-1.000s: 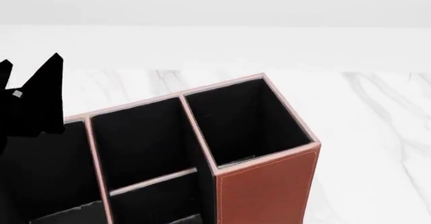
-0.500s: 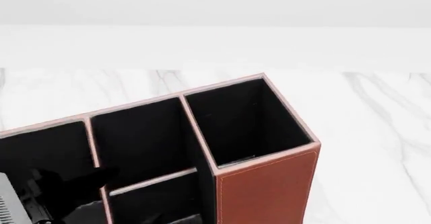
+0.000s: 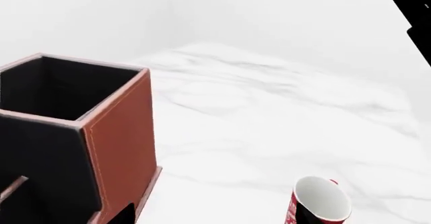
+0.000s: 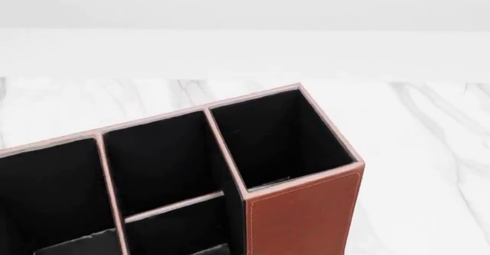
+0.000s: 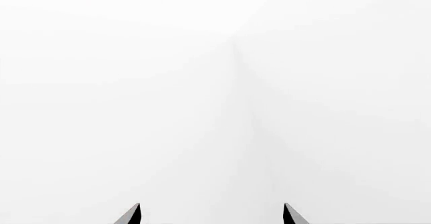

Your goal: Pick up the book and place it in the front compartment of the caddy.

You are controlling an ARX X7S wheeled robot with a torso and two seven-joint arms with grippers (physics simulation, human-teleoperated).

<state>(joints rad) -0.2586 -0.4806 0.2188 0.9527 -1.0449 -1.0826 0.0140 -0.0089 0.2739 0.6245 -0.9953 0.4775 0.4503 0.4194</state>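
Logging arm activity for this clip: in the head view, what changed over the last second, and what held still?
A dark arm part at the left edge dropped from above the caddy to low over its left cells, then left the head view. No grasp or release shows. The caddy and marble table did not move.

The caddy (image 4: 302, 209) is running off the bottom and left edges of the head view, so its base and its left end cell are going unseen. The low-walled near half of the middle column is getting clipped by the bottom edge too.

In the left wrist view the mug (image 3: 318, 205) is showing only its white rim and a sliver of red; the rest is dropping below the frame. A black shape is poking in at one corner, too little of it to name.

The right gripper (image 5: 211, 215) is showing just two dark fingertips (image 5: 132, 215), standing apart against blank white; everything behind them is cut off.
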